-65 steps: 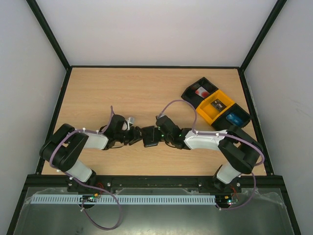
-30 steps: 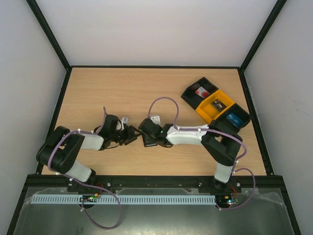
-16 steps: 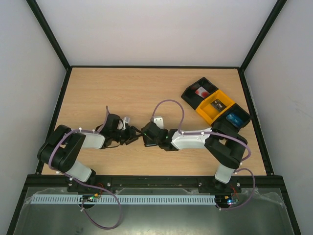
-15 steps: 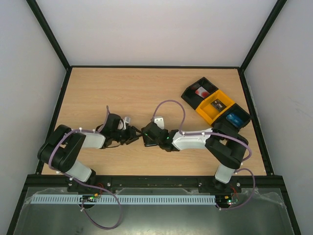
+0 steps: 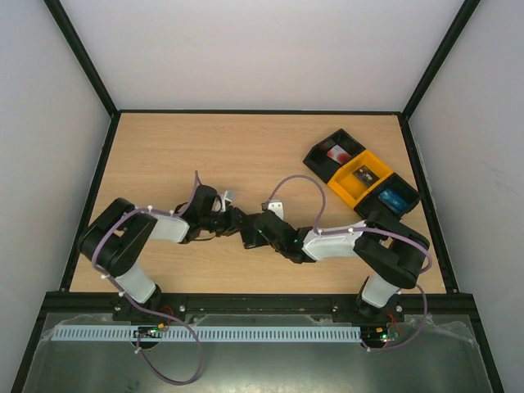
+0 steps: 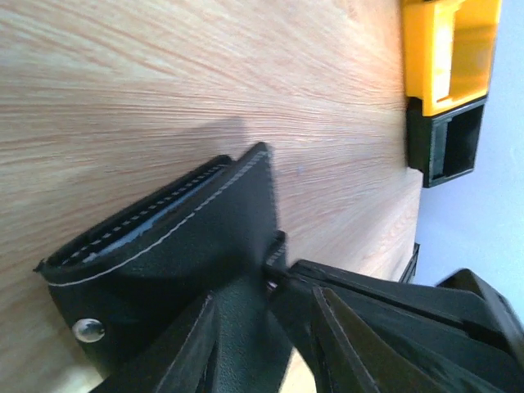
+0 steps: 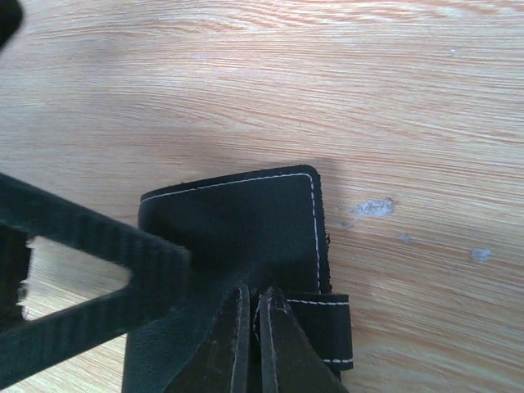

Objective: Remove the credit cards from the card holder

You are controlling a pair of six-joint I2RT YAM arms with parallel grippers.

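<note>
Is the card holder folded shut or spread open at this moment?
Folded shut. The card holder shows only its black stitched outer cover, and in the left wrist view its layers lie stacked together.

Small black white-stitched card holder [image 7: 246,225], apparently folded shut

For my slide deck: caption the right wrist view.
The right gripper pinches the black card holder on the wooden table while the left gripper is part open at its left side.
</note>
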